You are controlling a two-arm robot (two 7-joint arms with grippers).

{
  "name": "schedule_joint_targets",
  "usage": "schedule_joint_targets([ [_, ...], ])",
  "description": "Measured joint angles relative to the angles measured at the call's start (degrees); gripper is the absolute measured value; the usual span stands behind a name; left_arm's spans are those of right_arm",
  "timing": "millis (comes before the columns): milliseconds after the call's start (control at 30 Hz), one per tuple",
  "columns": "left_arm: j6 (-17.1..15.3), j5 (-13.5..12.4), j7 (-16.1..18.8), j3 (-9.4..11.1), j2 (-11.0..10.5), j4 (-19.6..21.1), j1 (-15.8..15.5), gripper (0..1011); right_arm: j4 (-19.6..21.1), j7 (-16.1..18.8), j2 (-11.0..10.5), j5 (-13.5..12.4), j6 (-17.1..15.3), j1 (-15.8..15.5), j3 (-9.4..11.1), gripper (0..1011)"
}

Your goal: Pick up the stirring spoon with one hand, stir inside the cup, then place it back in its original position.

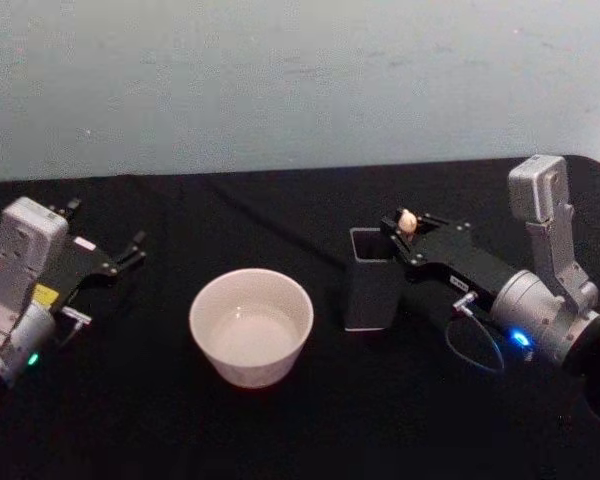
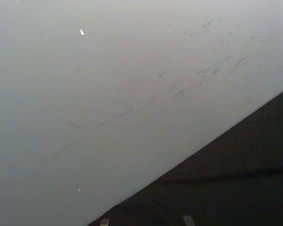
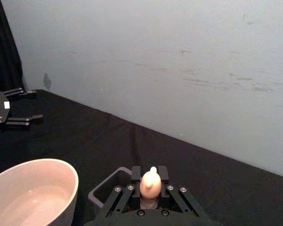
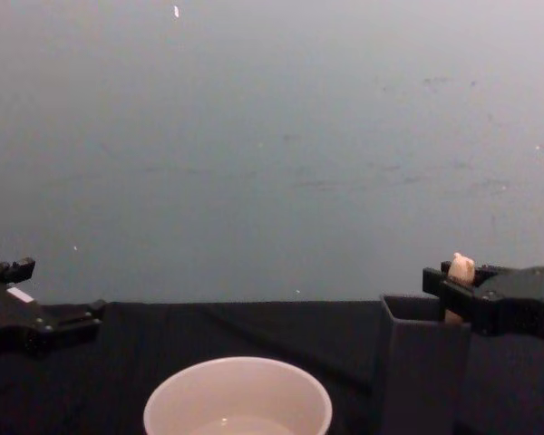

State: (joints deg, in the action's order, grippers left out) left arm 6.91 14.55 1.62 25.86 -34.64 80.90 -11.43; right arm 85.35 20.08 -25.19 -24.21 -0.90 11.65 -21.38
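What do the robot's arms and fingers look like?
Both arms end in silver-grey wrist parts with black grippers, each with two black fingers. The left gripper has a white label, a yellow sticker and a green light on its wrist. The right gripper has a white label, a blue light and a thin cable looping beside its round grey wrist.

wall [image 1: 280,80]: pale grey-blue, scuffed | table [image 1: 280,430]: black cloth

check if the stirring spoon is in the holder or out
In the holder: the stirring spoon stands upright, knob just above the rim, right gripper's fingers shut on its handle. Stem hidden inside; left gripper parked, open.
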Motion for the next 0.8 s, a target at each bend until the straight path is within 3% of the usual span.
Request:
schedule_joint_targets([
  [800, 0.0, 0.0, 0.0, 0.0, 0.0, 0.0, 0.0, 1001, 2.8, 3.8, 1.2, -1.0, 1.0, 0.0, 2.6, 211],
])
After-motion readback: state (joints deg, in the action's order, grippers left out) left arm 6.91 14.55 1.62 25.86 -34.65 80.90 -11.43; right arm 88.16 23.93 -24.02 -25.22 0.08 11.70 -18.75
